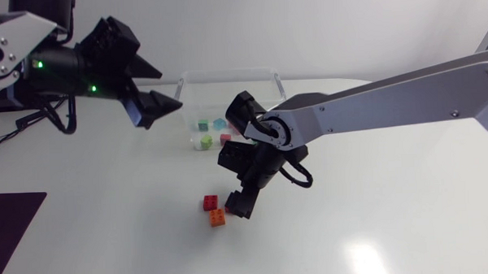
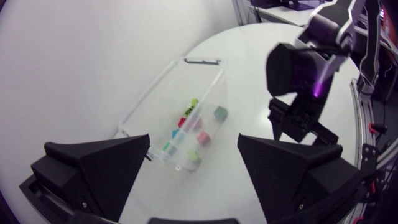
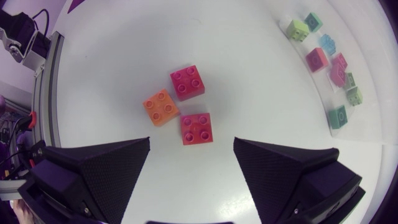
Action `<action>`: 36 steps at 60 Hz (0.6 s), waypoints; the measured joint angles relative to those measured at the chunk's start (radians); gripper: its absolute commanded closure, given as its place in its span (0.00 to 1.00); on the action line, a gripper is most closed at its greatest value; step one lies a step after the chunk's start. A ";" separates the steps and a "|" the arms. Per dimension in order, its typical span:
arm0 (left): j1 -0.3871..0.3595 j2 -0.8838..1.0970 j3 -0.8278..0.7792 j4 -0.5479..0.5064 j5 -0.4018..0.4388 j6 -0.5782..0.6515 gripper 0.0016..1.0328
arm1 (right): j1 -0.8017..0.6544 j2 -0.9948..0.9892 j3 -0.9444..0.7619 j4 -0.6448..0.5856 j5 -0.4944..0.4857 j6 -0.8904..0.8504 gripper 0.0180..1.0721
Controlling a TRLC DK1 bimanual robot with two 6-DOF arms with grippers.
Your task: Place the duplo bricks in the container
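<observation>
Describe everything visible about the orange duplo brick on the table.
The orange duplo brick is a square two-by-two block of glossy plastic, four round studs up, lying flat on the white table, outside the container. It sits ahead of the open right pincer, untouched by it. A pink-red brick and a red brick lie at its corners; whether they touch it I cannot tell.

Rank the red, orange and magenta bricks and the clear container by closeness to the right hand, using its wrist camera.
1. Red brick: just ahead of the right hand, between its open fingers.
2. Orange brick: slightly farther, toward one finger's side.
3. Magenta brick: beyond both.
4. Container: farthest, off to the other side.
</observation>
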 measured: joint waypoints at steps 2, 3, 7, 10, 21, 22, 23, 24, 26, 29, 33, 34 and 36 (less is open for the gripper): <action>0.001 -0.017 -0.035 -0.009 0.006 0.021 0.04 | 0.000 0.011 0.011 -0.002 0.000 -0.007 0.07; 0.002 -0.024 -0.051 -0.011 0.010 0.033 0.04 | 0.000 0.016 0.017 -0.002 0.000 -0.011 0.07; 0.011 -0.051 -0.114 -0.023 0.030 0.074 0.04 | -0.002 0.037 0.037 -0.006 0.000 -0.026 0.08; 0.019 -0.064 -0.152 -0.029 0.038 0.104 0.04 | -0.003 0.051 0.049 -0.018 0.000 -0.033 0.08; 0.030 -0.073 -0.265 -0.053 0.069 0.194 0.04 | -0.003 0.098 0.088 -0.050 0.000 -0.064 0.12; 0.030 -0.073 -0.271 -0.053 0.070 0.200 0.04 | -0.003 0.100 0.090 -0.051 0.000 -0.064 0.13; 0.030 -0.073 -0.277 -0.054 0.073 0.206 0.04 | -0.003 0.103 0.091 -0.052 0.000 -0.068 0.14; 0.030 -0.073 -0.283 -0.054 0.076 0.211 0.04 | -0.003 0.106 0.093 -0.055 0.000 -0.070 0.14; 0.030 -0.073 -0.293 -0.055 0.078 0.220 0.04 | -0.003 0.112 0.098 -0.059 -0.001 -0.071 0.14; 0.030 -0.073 -0.305 -0.055 0.080 0.234 0.04 | -0.003 0.117 0.105 -0.066 -0.002 -0.072 0.16; 0.030 -0.073 -0.316 -0.055 0.082 0.245 0.04 | -0.003 0.125 0.116 -0.077 -0.004 -0.075 0.22; 0.030 -0.073 -0.319 -0.054 0.082 0.249 0.04 | -0.003 0.128 0.119 -0.077 -0.004 -0.075 0.24; 0.030 -0.073 -0.327 -0.051 0.085 0.260 0.04 | -0.003 0.133 0.126 -0.077 -0.004 -0.077 0.28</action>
